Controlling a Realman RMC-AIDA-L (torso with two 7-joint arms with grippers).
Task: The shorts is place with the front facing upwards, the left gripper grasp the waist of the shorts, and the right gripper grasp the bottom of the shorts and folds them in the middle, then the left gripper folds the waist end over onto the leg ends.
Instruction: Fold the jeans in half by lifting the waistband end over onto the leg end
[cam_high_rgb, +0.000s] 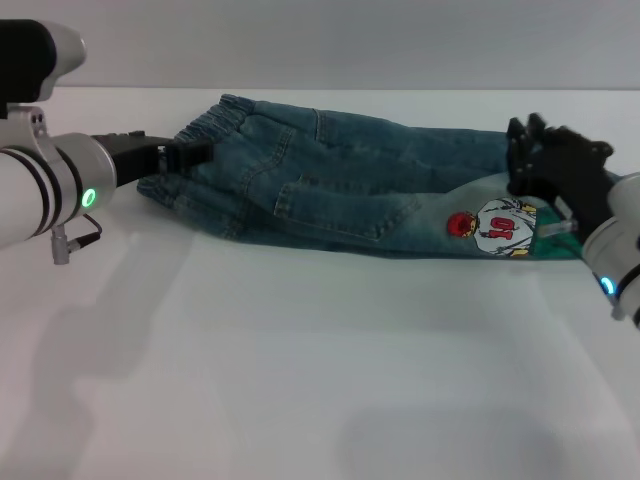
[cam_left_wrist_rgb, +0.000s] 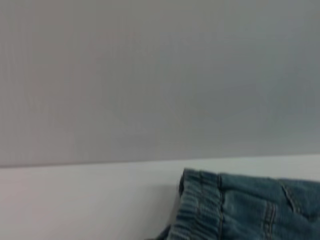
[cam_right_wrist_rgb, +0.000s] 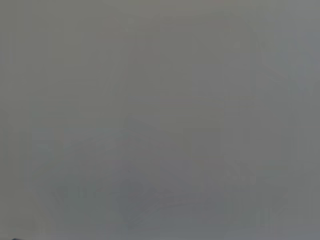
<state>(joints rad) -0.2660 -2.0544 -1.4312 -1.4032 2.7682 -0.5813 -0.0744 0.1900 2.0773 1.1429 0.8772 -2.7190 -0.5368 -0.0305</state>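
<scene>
White tabletop fills most of the head view, with a pale grey wall behind it. Across the upper middle of the frame lie the shorts, already doubled lengthwise into 1 long band, the red cartoon patch showing at centre right. At the left end the left gripper reaches in level with the table, its dark fingers set at the waist of the shorts; the fingers look nearly closed on the gathered denim, though the actual pinch is hard to make out. It likely sits there because the remaining step calls for carrying the waist end over to the leg ends. At the right edge the right gripper hangs over the bottom of the shorts, and whether its fingers are open or closed cannot be told. The left wrist view adds what the head view lacks: the ruffled waistband seen close at the lower right against the wall, with no fingers visible. The right wrist view shows only blank grey, nothing of the garment.
</scene>
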